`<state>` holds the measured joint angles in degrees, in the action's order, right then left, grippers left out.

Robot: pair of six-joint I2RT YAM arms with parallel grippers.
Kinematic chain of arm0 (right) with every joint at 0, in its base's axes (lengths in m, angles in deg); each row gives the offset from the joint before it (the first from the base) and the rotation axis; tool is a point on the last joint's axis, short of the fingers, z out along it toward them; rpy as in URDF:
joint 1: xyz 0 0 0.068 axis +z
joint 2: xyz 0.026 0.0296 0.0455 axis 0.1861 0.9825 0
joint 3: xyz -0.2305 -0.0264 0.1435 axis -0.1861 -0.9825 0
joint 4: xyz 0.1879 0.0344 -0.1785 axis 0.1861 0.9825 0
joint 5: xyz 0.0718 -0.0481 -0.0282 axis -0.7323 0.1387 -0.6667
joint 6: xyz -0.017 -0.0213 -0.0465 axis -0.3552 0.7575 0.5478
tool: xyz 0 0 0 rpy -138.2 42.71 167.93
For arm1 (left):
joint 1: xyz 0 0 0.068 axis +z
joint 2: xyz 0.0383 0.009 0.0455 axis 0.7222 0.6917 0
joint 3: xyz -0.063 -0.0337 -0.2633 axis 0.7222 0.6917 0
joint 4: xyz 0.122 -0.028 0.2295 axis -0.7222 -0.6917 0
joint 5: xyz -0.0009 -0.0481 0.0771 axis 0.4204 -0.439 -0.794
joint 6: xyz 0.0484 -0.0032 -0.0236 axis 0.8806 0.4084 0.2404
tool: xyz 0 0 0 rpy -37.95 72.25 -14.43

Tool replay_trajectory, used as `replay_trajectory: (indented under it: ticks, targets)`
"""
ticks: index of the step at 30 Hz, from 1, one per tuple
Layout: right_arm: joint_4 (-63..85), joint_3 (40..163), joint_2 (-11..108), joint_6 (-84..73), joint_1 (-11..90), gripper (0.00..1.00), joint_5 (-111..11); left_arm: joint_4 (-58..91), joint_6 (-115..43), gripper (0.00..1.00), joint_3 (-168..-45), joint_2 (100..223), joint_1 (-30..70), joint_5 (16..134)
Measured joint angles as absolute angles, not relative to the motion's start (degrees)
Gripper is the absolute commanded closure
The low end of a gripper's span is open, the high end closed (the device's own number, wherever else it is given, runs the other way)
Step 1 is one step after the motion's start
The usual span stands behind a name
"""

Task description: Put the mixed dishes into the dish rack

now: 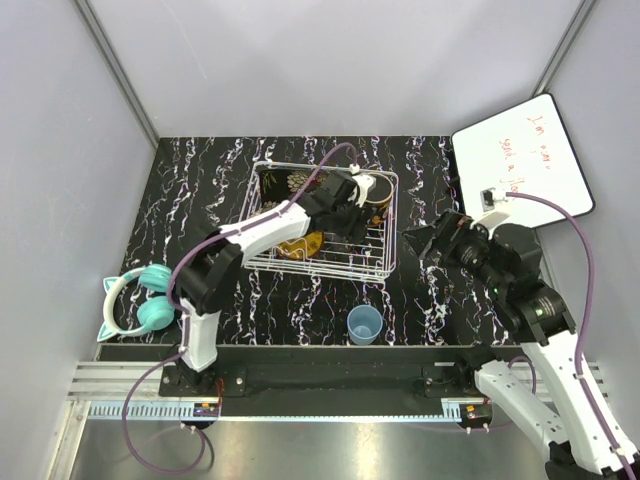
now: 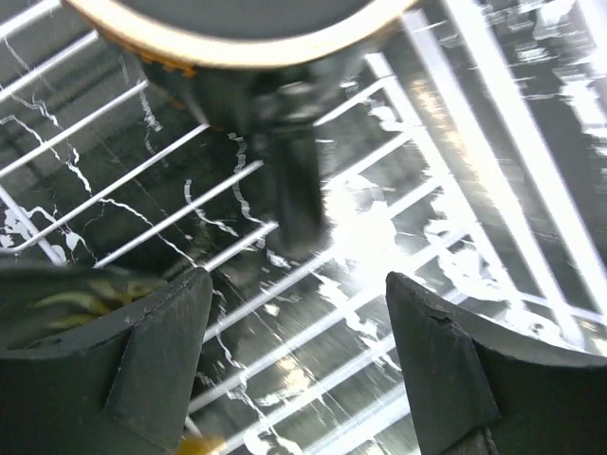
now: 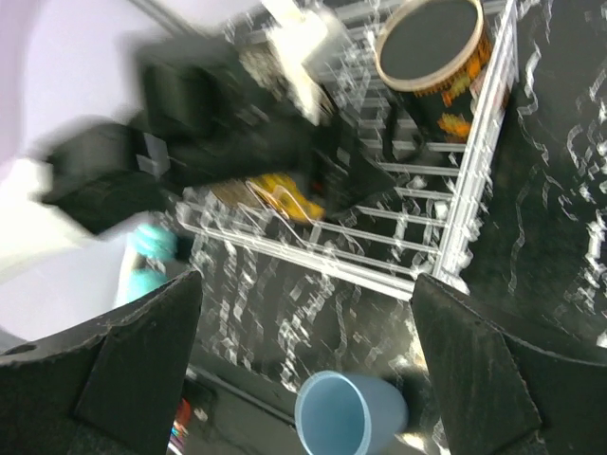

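Note:
The dish rack [image 1: 318,270] stands mid-table. In it are a dark square floral plate [image 1: 279,185] at the back left, a yellow patterned plate [image 1: 300,246] near the front, and a dark orange-decorated mug [image 1: 378,190] upright in the back right corner. My left gripper [image 1: 354,216] reaches into the rack just in front of the mug [image 2: 237,28]. It [image 2: 299,332] is open over the rack wires [image 2: 142,180], with nothing between its fingers. A light blue cup [image 1: 364,325] stands on the table in front of the rack. My right gripper [image 1: 421,241] hangs open to the rack's right, above the table.
Teal cat-ear headphones [image 1: 140,305] lie at the table's left front edge. A white board with red writing [image 1: 525,155] leans at the back right. The left arm's cable loops over the rack. Grey walls close in the table on three sides.

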<state>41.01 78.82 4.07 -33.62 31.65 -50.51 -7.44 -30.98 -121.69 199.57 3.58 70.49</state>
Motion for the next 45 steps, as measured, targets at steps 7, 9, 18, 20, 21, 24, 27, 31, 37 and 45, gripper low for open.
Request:
replay_trajectory:
  ticks: [7, 9, 18, 20, 21, 24, 27, 31, 37, 45]
  targets:
    - [47.06, 81.23, 11.13, -26.17, 31.65, 0.38, -55.98, -16.14, -29.29, 0.26, -125.71, 188.79, 2.40, 76.92]
    - [50.45, 82.50, 14.01, -24.48, 31.85, 0.48, -57.53, -18.50, -26.08, 0.26, -126.13, 184.53, 1.95, 77.70]
    - [69.20, 98.54, 31.58, -21.75, 65.27, 0.00, -30.86, -32.18, -12.94, 0.04, -125.78, 165.82, 0.76, 70.45]
    - [71.32, 102.95, 36.72, -23.22, 71.85, 0.00, -21.90, -33.99, -11.72, 0.01, -125.10, 161.49, 0.92, 67.10]
    - [71.82, 103.83, 38.40, -24.96, 72.88, 0.00, -17.90, -34.71, -11.48, 0.01, -124.71, 159.31, 1.05, 65.86]
    - [70.71, 101.86, 37.99, -28.57, 72.61, 0.00, -11.37, -37.29, -11.28, 0.01, -123.99, 153.67, 2.47, 64.55]
    - [64.42, 94.58, 30.01, -28.16, 72.55, 0.13, -11.61, -39.04, -10.78, 0.01, -123.92, 150.45, 3.93, 63.98]
    - [64.74, 94.60, 26.23, -27.65, 72.57, 0.18, -15.26, -40.20, -10.41, 0.01, -122.76, 149.43, 4.17, 63.87]
    - [64.13, 96.00, 37.62, -28.96, 75.69, 0.21, -23.74, -40.70, -10.45, 0.01, -120.07, 151.53, 4.20, 64.66]
    - [62.69, 90.56, 41.09, -29.23, 76.04, 0.23, -31.98, -40.16, -11.04, 0.01, -115.42, 152.18, 4.17, 66.29]
